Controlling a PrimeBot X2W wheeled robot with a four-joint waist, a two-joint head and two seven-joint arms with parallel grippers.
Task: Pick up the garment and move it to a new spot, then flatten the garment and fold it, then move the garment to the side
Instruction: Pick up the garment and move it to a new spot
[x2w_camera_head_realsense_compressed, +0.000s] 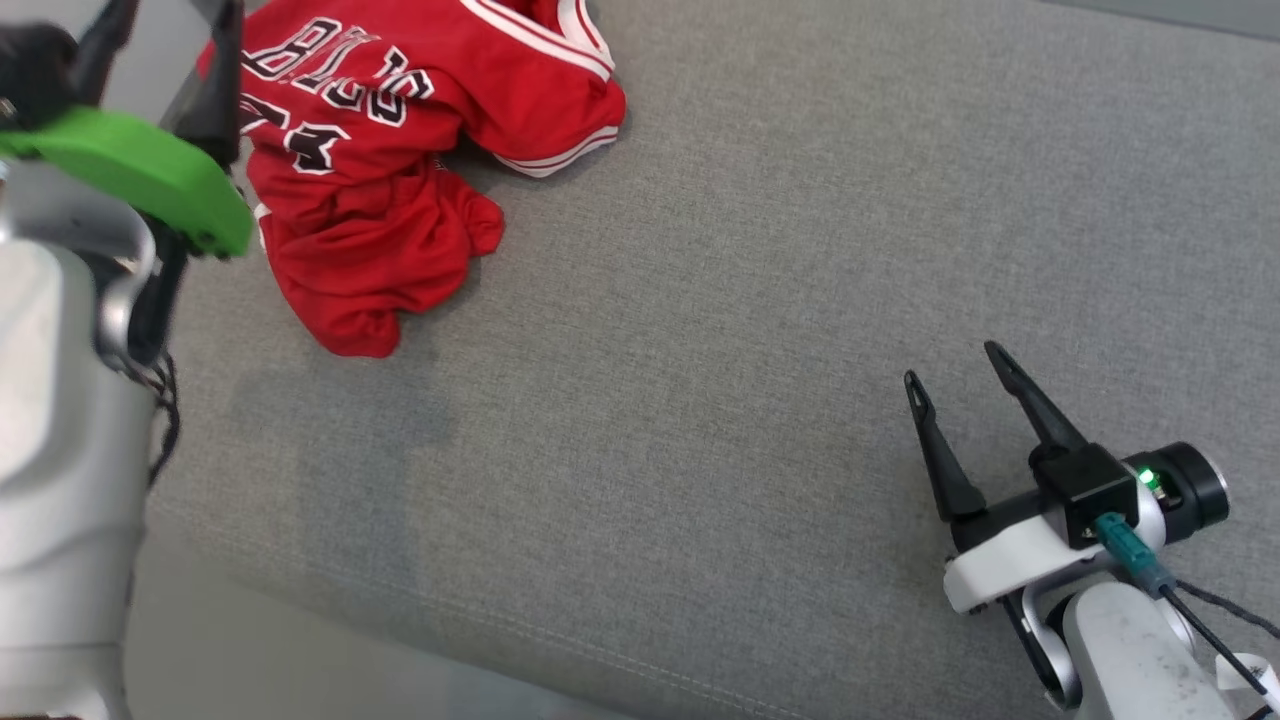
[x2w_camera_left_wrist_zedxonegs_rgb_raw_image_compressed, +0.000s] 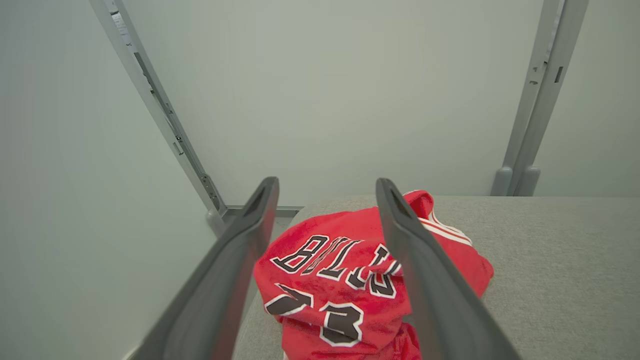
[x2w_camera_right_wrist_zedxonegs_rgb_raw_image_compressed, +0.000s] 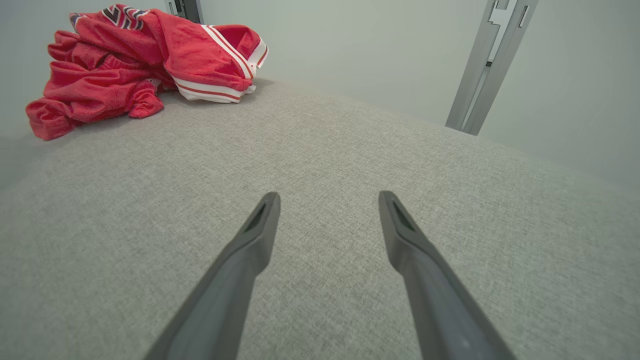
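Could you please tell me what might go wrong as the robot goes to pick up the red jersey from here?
1. The red jersey lies crumpled in overlapping folds, so the open left gripper aimed at it may pinch several layers, leaving it hard to flatten.
2. It sits by the left edge of the grey surface; a nudge could push it off.
3. The open right gripper is far off, so support may come late.

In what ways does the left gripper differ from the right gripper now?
1. The left gripper hangs close by the crumpled red jersey with white trim; the right gripper is far from it, over the bare grey fabric surface.
2. A green cover sits at the left gripper's wrist; the right gripper's wrist carries a black block with a green light.
Shared: both stand open and hold nothing.
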